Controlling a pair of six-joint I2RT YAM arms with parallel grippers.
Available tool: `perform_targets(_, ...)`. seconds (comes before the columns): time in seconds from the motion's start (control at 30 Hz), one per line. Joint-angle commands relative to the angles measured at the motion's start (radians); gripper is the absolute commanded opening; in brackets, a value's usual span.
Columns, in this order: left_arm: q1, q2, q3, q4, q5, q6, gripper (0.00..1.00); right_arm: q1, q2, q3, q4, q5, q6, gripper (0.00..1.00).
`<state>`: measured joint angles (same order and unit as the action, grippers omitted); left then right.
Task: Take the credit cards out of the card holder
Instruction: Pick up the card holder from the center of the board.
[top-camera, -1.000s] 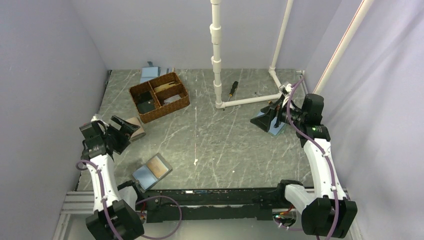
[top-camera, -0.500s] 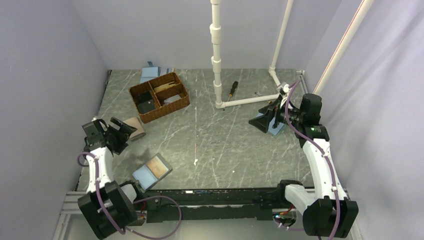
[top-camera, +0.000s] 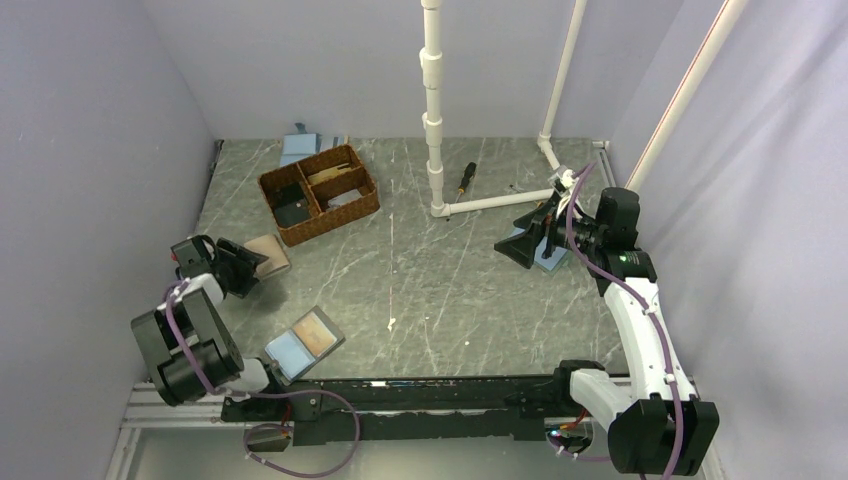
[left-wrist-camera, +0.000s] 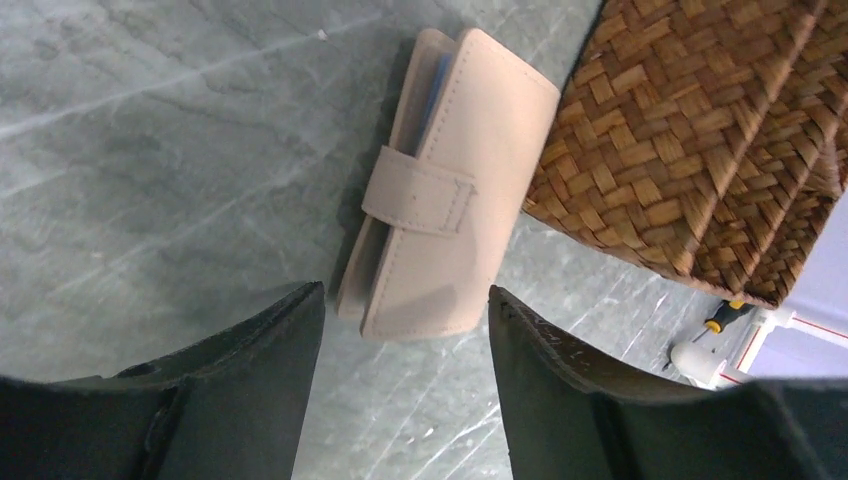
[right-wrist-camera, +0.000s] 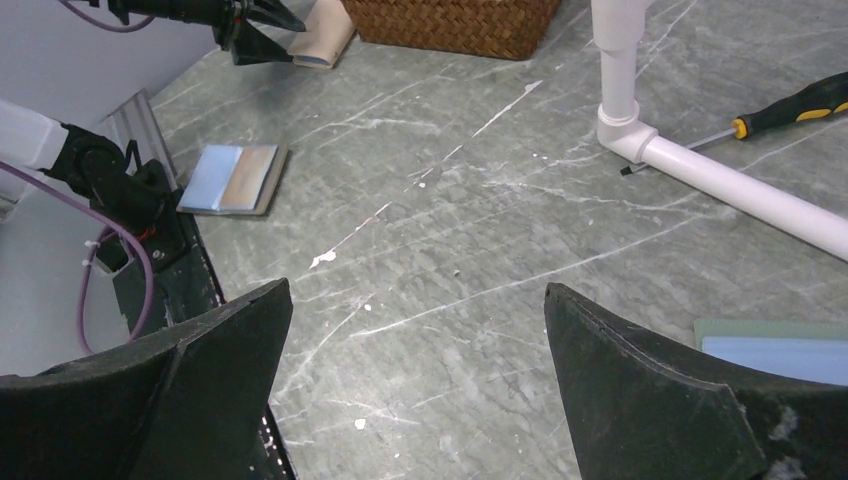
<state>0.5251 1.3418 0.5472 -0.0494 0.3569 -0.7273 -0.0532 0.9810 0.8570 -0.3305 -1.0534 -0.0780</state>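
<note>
Hovering, left tool gapes beside card holder (right-wrist-camera: 780, 352), seemingly apart.

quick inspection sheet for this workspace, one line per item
surface: grey marbled tabletop, white scratches
job's things: beige card holder with strap, lying flat, left side; cards not visible
clutter: woven brown basket, blue-and-brown folder, plain blue folder, black-handled screwdriver
grippers: left gripper open, astride card holder's end; right gripper open, empty
cables: purple cables along both arms
surroundings: white plastic pipes, lilac walls
</note>
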Motion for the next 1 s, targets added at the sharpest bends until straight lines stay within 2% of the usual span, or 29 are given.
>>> perform_targets(0.0,0.006,0.089,0.055,0.094,0.008,-0.017,0.65,0.004,-0.023,0.005,0.012,0.004,-0.027,1.0)
perform_targets(0.13,0.006,0.137,0.063,0.109,0.028,-0.024,0.62,0.003,-0.021,0.005,0.011,0.008,-0.03,1.0)
perform_targets(0.43,0.006,0.135,0.048,0.161,0.072,-0.048,0.38,0.004,-0.014,0.004,0.011,0.009,-0.034,1.0)
perform_targets(0.47,0.006,0.132,0.049,0.162,0.073,-0.046,0.33,0.004,-0.014,0.004,0.011,0.009,-0.035,1.0)
perform_targets(0.6,0.006,0.113,0.054,0.142,0.068,-0.027,0.01,0.004,-0.015,0.002,0.01,0.01,-0.035,1.0)
perform_targets(0.83,0.005,-0.048,0.051,0.054,0.074,0.001,0.0,0.003,-0.015,0.003,0.008,0.01,-0.037,1.0)
perform_targets(0.97,-0.003,-0.208,0.038,-0.081,0.085,-0.016,0.0,0.003,-0.012,0.004,0.006,0.006,-0.037,1.0)
